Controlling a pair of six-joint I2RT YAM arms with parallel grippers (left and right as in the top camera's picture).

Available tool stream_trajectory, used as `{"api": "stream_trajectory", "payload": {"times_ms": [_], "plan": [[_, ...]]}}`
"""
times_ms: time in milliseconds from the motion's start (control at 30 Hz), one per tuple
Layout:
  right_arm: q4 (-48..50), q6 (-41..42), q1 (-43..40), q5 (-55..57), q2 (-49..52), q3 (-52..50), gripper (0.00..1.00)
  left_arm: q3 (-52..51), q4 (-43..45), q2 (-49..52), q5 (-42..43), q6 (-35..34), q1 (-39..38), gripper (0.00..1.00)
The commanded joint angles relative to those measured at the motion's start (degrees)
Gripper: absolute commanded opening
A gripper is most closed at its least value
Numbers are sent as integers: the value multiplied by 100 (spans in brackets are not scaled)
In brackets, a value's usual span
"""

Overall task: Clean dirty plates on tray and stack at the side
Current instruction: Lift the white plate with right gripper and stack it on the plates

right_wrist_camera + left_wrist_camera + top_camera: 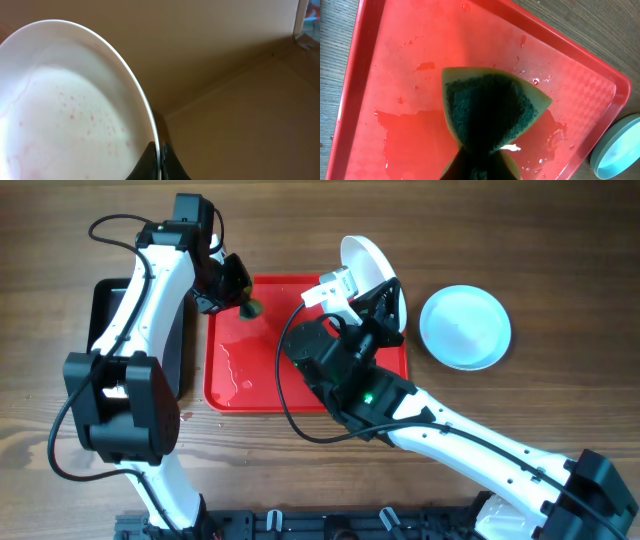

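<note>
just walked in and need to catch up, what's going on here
The left gripper holds a green-and-yellow sponge over the wet red tray. The right gripper pinches the rim of a white plate, tilted up on edge over the tray's far right corner; faint pink specks show on its face. A pale blue plate sits on the wooden table to the right of the tray.

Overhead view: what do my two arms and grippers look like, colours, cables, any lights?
Both arms are glossy white tubular links with bulky black joint housings: left arm, right arm. A thin black cable loops beside each. A small green light glows on the right arm's black housing. The left gripper and right gripper have black fingers.
</note>
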Motion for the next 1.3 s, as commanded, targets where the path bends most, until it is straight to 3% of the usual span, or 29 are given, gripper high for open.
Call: {"api": "stream_trajectory", "payload": {"times_ms": [0,167,233,433,533,800,967,1267], "plan": [[-398,927,22,-503,-111,7,4,-17,11,59,-11,94,-11,4],[-2465,4570,-232,-3436,-111,7,4,-17,13,59,-15,96,2,4],[-2734,5405,-599,-4695,-116,9,4,-17,17,57,-17,98,4,4],[-2734,5410,-2496,-7919,-332,9,4,-17,-9,57,-15,96,157,4],[-2802,5364,-3600,-8874,-328,9,4,-17,-22,57,-17,98,186,4],[-3508,5071,-6063,-8725,-116,-72,4,-17,-22,57,-17,96,184,4],[-3252,5110,-6614,-8415,57,-542,5,-17,-13,57,-17,96,184,4],[-2719,5259,-6686,-7925,573,-909,5,-17,-9,57,-46,101,192,4]]}}
